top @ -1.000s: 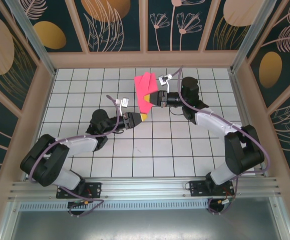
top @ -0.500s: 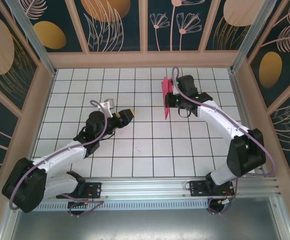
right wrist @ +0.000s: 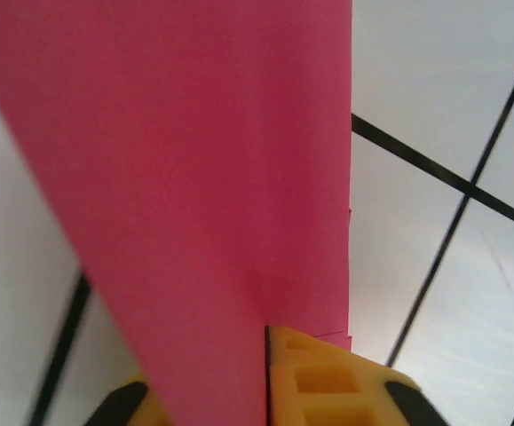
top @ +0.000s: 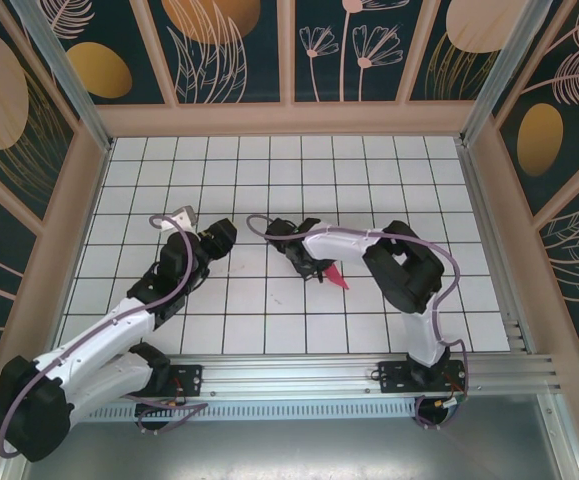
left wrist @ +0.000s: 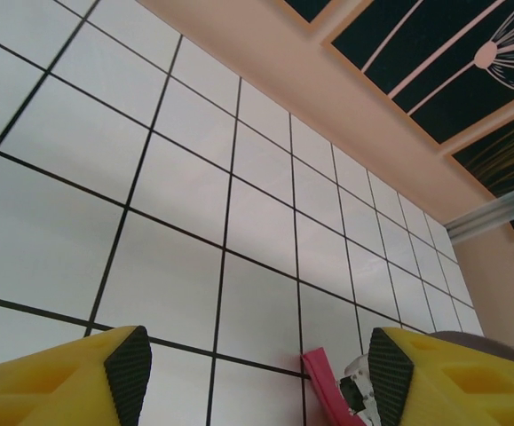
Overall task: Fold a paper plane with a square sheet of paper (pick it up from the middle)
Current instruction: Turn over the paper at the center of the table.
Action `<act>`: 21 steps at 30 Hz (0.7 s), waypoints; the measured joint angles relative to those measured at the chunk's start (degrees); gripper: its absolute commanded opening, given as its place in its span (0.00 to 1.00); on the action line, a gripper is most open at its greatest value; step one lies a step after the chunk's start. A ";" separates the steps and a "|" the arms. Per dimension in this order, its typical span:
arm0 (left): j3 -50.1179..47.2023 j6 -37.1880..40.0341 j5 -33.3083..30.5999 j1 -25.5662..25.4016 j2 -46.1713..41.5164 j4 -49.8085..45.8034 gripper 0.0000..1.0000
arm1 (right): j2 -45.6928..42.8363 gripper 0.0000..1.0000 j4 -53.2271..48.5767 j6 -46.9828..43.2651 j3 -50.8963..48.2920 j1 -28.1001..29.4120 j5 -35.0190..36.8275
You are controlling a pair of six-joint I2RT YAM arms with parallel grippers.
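Note:
The paper plane [top: 338, 277] is folded magenta-pink paper that pokes out as a narrow pointed strip just above the tiled floor, right of centre. My right gripper [top: 314, 267] is doubled back toward the middle and shut on it. In the right wrist view the pink paper [right wrist: 203, 160] rises from between the yellow fingers [right wrist: 336, 382] and hides most of the floor. My left gripper [top: 219, 236] stands open a couple of tiles to the left, holding nothing. In the left wrist view its gap [left wrist: 258, 373] frames bare tiles, with the paper's edge [left wrist: 320, 377] beside the right finger.
The white tiled floor [top: 269, 180] is boxed in by a low peach wall [top: 289, 118] at the back and on both sides. The right arm's elbow [top: 409, 270] bends over the right half of the floor. An aluminium rail [top: 299, 375] runs along the near edge.
The right arm swung from the back of the floor down to near the centre, carrying the folded paper. The left gripper opened and pulled back to the left.

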 measured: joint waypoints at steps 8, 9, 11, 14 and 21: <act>-0.02 0.02 -2.16 0.00 -2.01 -3.06 0.69 | 0.83 0.34 0.02 2.10 3.23 2.58 -1.55; -0.02 0.02 -2.12 0.00 -1.92 -3.06 0.69 | 0.83 0.35 0.02 2.43 3.23 2.64 -1.73; -0.02 0.04 -1.88 0.00 -1.38 -2.99 0.69 | 0.63 0.36 0.26 2.67 3.10 2.64 -2.27; -0.02 0.13 -0.68 0.00 0.35 -2.78 0.69 | -1.22 0.48 2.16 2.99 1.25 2.64 -3.48; -0.02 0.17 3.32 0.00 4.72 -2.10 0.69 | -4.76 0.51 5.22 2.78 -2.25 3.96 -4.00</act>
